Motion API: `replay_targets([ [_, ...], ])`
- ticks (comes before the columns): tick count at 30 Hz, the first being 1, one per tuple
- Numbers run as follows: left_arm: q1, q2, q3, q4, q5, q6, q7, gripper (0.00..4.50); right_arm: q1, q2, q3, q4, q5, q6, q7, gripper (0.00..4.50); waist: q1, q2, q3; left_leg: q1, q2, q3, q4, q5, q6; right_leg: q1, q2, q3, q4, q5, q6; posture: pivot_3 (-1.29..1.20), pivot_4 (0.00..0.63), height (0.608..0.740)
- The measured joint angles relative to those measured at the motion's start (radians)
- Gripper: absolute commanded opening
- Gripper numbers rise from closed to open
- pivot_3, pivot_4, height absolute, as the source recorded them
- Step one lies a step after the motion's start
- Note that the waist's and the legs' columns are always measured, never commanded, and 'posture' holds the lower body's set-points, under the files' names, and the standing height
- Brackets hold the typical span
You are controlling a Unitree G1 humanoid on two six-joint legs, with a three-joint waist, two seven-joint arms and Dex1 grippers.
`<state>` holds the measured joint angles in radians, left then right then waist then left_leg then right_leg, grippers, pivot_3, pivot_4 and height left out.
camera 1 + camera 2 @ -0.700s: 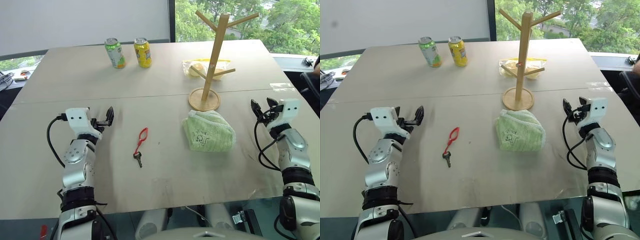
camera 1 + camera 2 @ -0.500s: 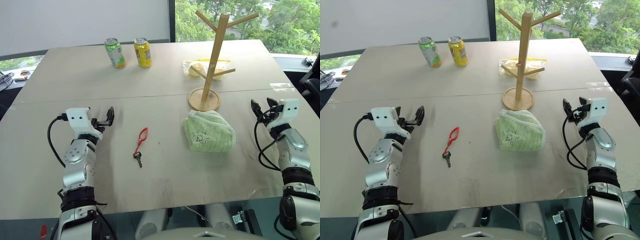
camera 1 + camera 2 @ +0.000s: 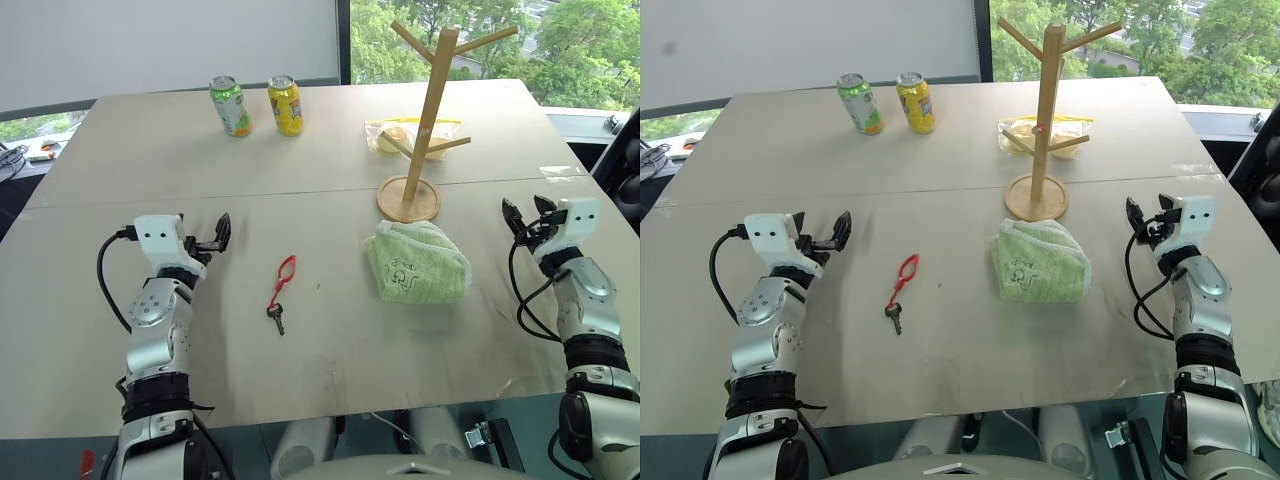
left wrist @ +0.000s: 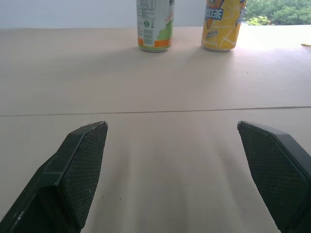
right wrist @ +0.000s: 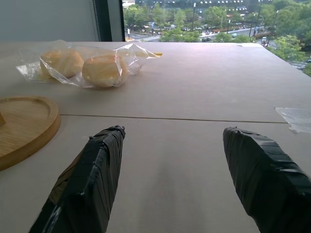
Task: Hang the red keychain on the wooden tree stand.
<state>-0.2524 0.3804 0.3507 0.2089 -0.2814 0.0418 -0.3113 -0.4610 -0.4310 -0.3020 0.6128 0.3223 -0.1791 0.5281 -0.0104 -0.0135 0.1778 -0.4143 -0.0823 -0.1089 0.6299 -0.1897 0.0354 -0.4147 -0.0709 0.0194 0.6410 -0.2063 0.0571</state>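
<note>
Grippers (image 3: 218,232) (image 3: 524,213) spread above beige table (image 3: 330,330) beside window (image 3: 560,40)

only real change is off the table (image 3: 330,330), past its right edge: a dark rounded shape (image 3: 624,165) has pushed into view there. it was a sliver at the frame border before and is now much bigger, reaching down alongside the far right stretch of the table edge. can't tell what it is. a pale thing (image 3: 1271,398) has also turned up low down beyond the near right corner, too cropped to identify. left gripper (image 3: 220,233) has crept a hair toward the red keychain (image 3: 281,283), barely a nudge.
</note>
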Motion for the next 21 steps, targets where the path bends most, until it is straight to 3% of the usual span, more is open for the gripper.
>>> replay_targets([
  [3, 0.002, -0.005, -0.004, -0.006, -0.026, -0.011, -0.039, 4.43, 0.0, 0.0, -0.001, 0.0, 0.001, 0.0, 0.002, 3.48, 0.0, 0.0, 0.0, 0.0, 0.0, 0.0, 0.0, 0.0, 0.0, 0.0, 0.0, 0.0, 0.0, 0.0, 0.0, 0.0, 0.15, 0.74],
  [8, 0.093, -0.007, -0.063, -0.178, -0.108, -0.026, -0.206, 4.43, 0.048, -0.018, 0.009, -0.07, 0.022, 0.043, 0.074, 3.48, -0.001, 0.0, 0.0, 0.0, 0.0, 0.001, -0.001, 0.0, 0.0, 0.0, -0.001, 0.002, -0.001, 0.0, -0.001, 0.0, 0.15, 0.74],
  [14, 0.395, 0.044, -0.254, -0.441, -0.155, -0.087, -0.517, 4.43, 0.223, -0.13, 0.052, -0.485, 0.171, 0.265, 0.287, 3.48, -0.004, 0.002, 0.001, 0.001, 0.003, 0.003, -0.004, -0.001, 0.0, -0.001, -0.005, 0.006, -0.003, -0.003, -0.004, 0.0, 0.15, 0.74],
  [21, 0.531, 0.09, -0.326, -0.473, -0.15, -0.255, -0.714, 4.43, 0.375, -0.242, 0.208, -0.865, 0.199, 0.437, 0.406, 3.48, 0.001, 0.003, 0.001, -0.003, 0.017, 0.017, -0.004, -0.004, -0.004, 0.0, -0.007, 0.001, -0.006, -0.006, -0.001, 0.0, 0.15, 0.74],
])
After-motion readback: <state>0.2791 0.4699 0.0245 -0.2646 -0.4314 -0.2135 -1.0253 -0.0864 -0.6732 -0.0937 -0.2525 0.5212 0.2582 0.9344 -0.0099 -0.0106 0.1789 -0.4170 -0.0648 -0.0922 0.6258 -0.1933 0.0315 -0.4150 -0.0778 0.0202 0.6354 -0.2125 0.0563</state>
